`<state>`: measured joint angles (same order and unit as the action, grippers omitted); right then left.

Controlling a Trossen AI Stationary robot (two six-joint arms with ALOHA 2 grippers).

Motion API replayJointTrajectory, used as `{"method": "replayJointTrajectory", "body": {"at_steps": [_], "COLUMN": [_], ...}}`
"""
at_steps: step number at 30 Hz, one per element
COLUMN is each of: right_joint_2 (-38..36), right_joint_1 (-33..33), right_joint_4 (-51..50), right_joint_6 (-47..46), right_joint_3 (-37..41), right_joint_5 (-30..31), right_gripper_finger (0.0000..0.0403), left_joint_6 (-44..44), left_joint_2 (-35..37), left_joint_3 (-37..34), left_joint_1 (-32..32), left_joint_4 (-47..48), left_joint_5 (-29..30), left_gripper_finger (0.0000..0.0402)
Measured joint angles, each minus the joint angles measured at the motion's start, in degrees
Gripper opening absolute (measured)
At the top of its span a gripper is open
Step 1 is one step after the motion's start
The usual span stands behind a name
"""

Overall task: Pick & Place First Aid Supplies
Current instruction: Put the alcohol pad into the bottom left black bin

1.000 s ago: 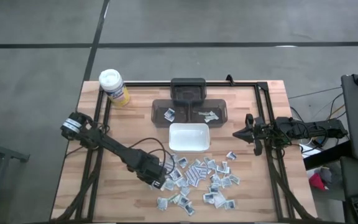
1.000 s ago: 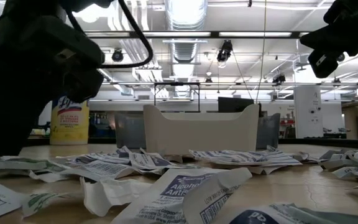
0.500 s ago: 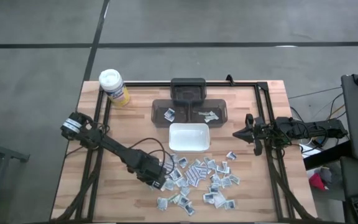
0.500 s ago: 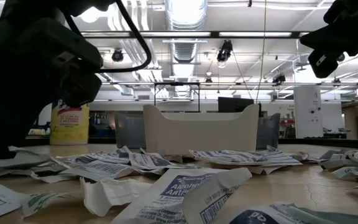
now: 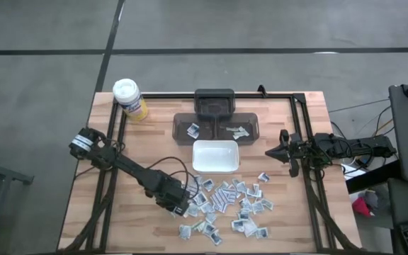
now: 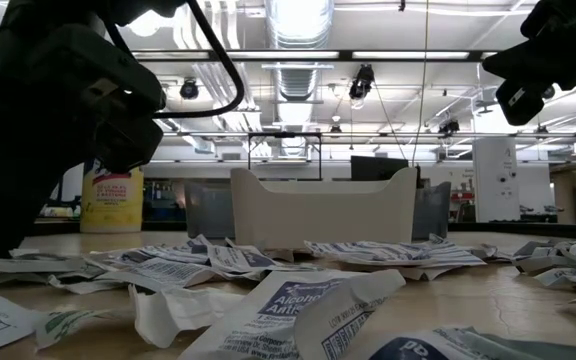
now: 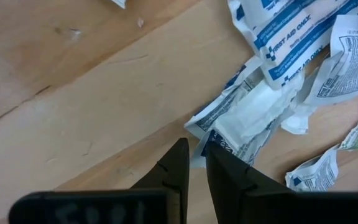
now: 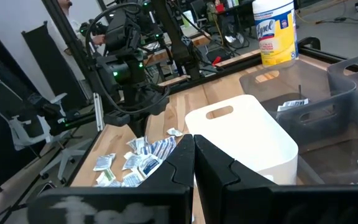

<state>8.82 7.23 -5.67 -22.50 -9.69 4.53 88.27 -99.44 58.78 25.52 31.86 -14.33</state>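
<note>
The left hand (image 5: 183, 207) is down at the left edge of the heap of packets (image 5: 227, 205) strewn on the table (image 5: 140, 156) just in front of the white tray (image 5: 215, 156), its fingers (image 7: 180, 167) nearly pressed together on the corner of one crumpled packet (image 7: 248, 121). So thin a pinch on slick foil could slip as it lifts, or drag along the overlapping neighbours. The right hand (image 5: 271, 151), pressed together and holding nothing, hangs beside the tray, well clear
</note>
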Motion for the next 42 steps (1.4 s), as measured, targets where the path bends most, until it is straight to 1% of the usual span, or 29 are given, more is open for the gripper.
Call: {"method": "replayJointTrajectory", "body": {"at_steps": [4, 10, 18, 22, 29, 34, 39, 42], "right_joint_2": [0.0, 0.0, 0.0, 0.0, 0.0, 0.0, 0.0, 0.0], "right_joint_1": [0.0, 0.0, 0.0, 0.0, 0.0, 0.0, 0.0, 0.0], "right_joint_4": [0.0, 0.0, 0.0, 0.0, 0.0, 0.0, 0.0, 0.0], "right_joint_6": [0.0, 0.0, 0.0, 0.0, 0.0, 0.0, 0.0, 0.0], "right_joint_3": [0.0, 0.0, 0.0, 0.0, 0.0, 0.0, 0.0, 0.0], "right_joint_5": [0.0, 0.0, 0.0, 0.0, 0.0, 0.0, 0.0, 0.0], "right_gripper_finger": [0.0008, 0.0008, 0.0008, 0.0008, 0.0008, 0.0008, 0.0008, 0.0008], "left_joint_6": [0.2, 0.6, 0.8, 0.2, -2.8, -7.5, -6.0, -1.9], "left_joint_2": [0.0, 0.0, 0.1, 1.5, 8.4, 13.6, 15.3, 13.8], "left_joint_3": [0.0, 0.0, 0.0, 0.0, 0.2, 0.2, 0.1, 0.0], "left_joint_1": [0.0, 0.0, 0.0, 0.1, 0.2, 0.3, 0.5, 1.2], "left_joint_4": [-0.7, -1.5, -1.4, -1.3, 3.0, 3.9, 6.1, 6.0], "left_joint_5": [-0.1, 0.0, -0.4, -1.2, 0.1, 3.6, 4.8, 4.6], "left_gripper_finger": [0.0042, 0.0004, 0.0000, 0.0000, 0.0000, 0.0000, 0.0000, 0.0000]}}
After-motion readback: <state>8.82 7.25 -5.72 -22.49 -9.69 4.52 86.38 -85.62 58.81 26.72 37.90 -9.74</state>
